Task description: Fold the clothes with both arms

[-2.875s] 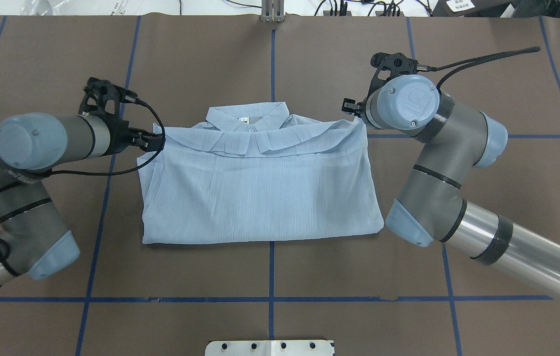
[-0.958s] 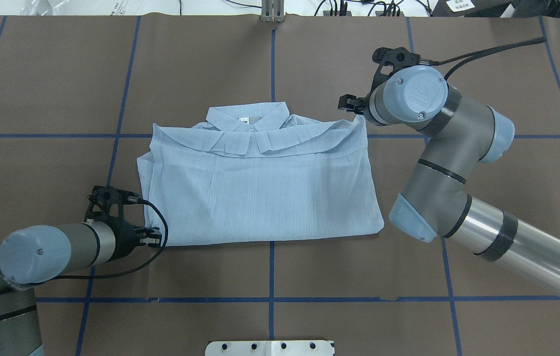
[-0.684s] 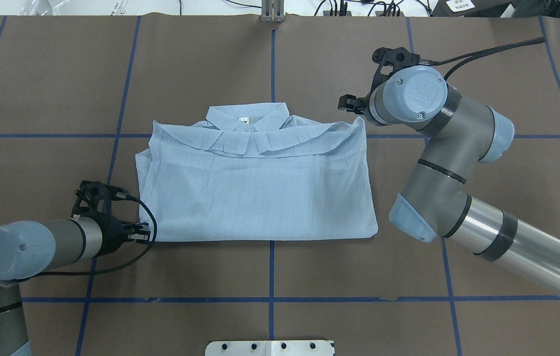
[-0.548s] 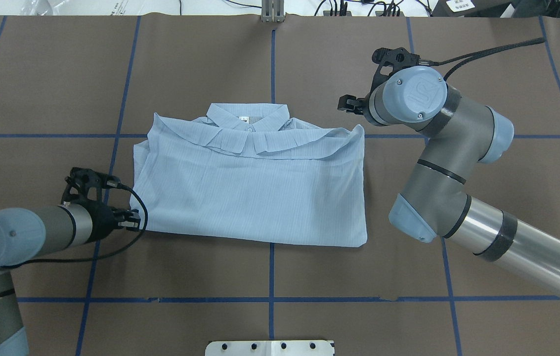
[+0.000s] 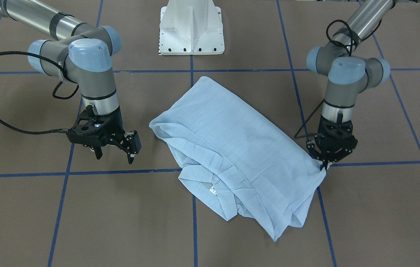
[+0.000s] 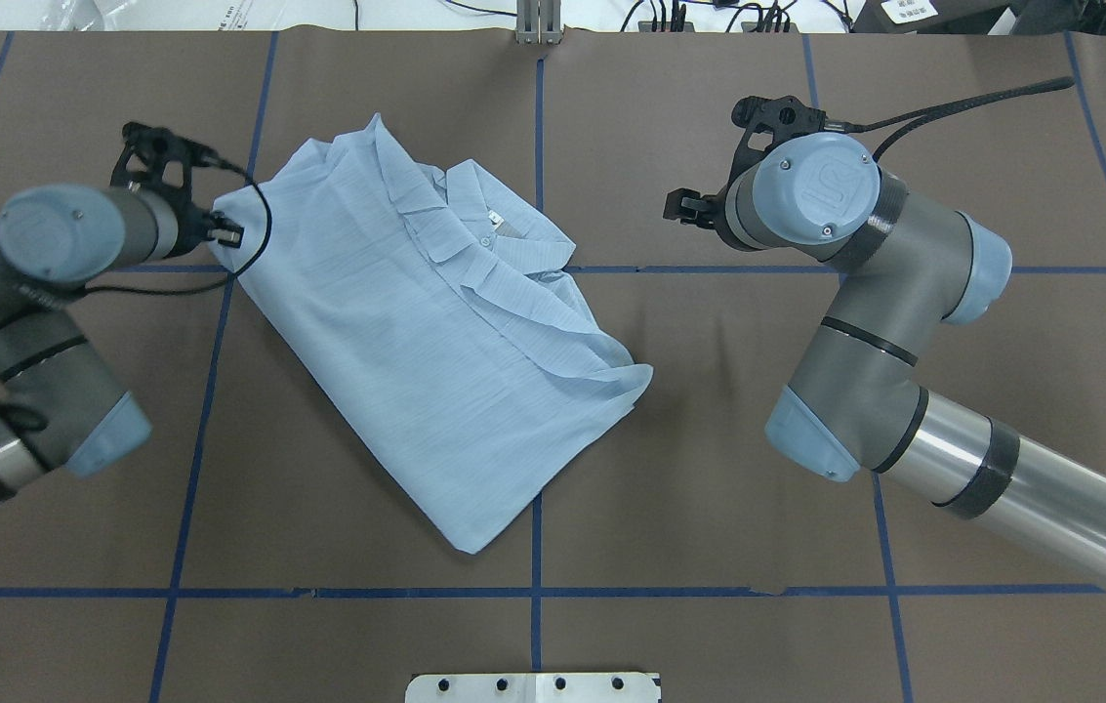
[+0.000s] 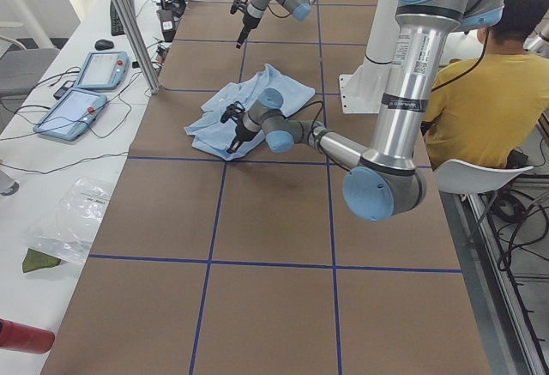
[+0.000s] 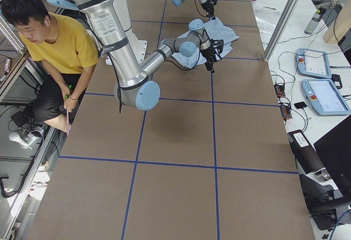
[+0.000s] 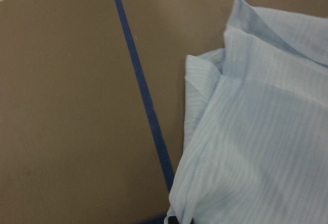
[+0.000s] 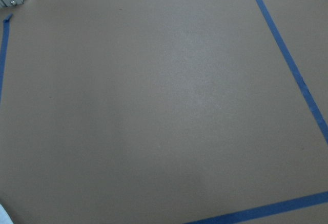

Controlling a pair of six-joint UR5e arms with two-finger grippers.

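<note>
The pale blue striped shirt (image 6: 416,342) lies folded and turned diagonally on the brown table, its collar (image 6: 499,229) towards the far side. In the front-facing view the shirt (image 5: 232,141) shows its white neck label (image 5: 212,191). My left gripper (image 6: 225,231) is shut on the shirt's far left corner; it also shows in the front-facing view (image 5: 323,165). The left wrist view shows that corner's cloth (image 9: 256,137) at the bottom edge. My right gripper (image 5: 114,156) is open and empty, apart from the shirt, over bare table (image 10: 164,106).
Blue tape lines (image 6: 535,592) divide the brown table cover. The white pedestal base (image 5: 191,29) stands at the robot's side of the table. A seated person in yellow (image 7: 480,92) is beside the table, and tablets (image 7: 77,92) lie on a side bench.
My left gripper took the shirt's near left corner and dragged it up to the far left, turning the whole shirt diagonal and away from the right gripper. The right arm stayed put.
</note>
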